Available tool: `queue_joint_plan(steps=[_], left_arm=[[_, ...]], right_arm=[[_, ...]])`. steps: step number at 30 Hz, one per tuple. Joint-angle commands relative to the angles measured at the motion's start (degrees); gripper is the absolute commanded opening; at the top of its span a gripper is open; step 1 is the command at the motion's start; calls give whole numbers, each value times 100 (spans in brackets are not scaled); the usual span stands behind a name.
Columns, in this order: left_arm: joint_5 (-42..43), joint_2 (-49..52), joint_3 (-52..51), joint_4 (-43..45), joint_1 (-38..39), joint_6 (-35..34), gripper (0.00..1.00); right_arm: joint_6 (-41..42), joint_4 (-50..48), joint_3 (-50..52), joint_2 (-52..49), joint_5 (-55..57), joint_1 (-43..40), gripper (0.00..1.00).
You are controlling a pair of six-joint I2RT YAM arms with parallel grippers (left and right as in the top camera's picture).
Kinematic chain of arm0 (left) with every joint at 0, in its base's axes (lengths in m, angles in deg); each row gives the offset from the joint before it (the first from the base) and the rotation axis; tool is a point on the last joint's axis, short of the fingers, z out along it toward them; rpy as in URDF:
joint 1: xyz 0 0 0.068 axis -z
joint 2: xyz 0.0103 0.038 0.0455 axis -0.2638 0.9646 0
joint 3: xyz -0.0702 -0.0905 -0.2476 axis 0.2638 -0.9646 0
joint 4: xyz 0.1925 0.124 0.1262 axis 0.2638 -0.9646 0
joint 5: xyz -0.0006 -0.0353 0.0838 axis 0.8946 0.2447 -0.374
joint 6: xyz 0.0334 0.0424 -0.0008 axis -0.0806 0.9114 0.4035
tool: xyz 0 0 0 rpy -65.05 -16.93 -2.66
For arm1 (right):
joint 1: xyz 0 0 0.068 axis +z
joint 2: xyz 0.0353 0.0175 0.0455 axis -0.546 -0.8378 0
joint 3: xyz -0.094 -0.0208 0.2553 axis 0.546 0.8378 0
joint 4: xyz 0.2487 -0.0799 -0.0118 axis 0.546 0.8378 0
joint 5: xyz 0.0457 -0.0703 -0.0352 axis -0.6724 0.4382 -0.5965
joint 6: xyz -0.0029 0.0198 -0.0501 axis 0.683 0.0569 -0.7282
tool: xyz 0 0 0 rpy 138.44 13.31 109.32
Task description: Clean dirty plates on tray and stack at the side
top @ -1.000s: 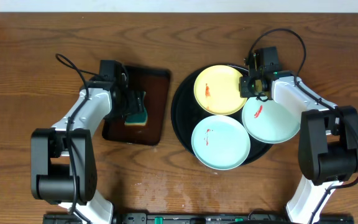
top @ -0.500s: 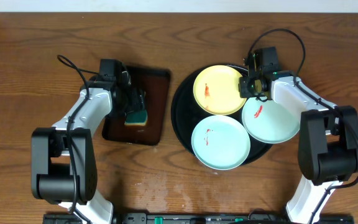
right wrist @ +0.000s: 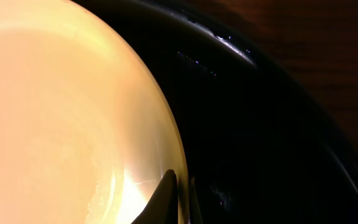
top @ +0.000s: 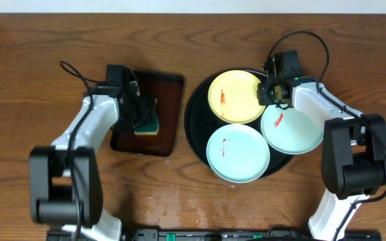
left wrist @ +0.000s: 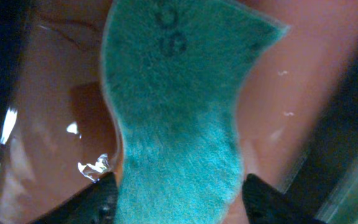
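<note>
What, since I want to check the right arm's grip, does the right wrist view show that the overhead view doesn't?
Only the right wrist view: the right gripper up close, its fingertips pinched on the rim of the yellow plate, one on each side. Only the overhead view: the front mint plate and the right mint plate, each with a red smear, plus the left gripper at the sponge on the brown tray. Both: the yellow plate lying in the black tray on the wooden table.
</note>
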Motion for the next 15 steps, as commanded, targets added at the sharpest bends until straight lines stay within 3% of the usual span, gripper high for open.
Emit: queue_joint_plan(steps=[1, 7, 15], left_arm=[[-42, -649, 245, -284, 33, 13, 8], [-37, -763, -52, -785, 188, 13, 8], [-37, -754, -820, -175, 621, 13, 8]], right_arm=[[-20, 15, -57, 129, -46, 42, 7], [-17, 17, -57, 129, -46, 42, 7], [-17, 22, -57, 129, -46, 42, 7]])
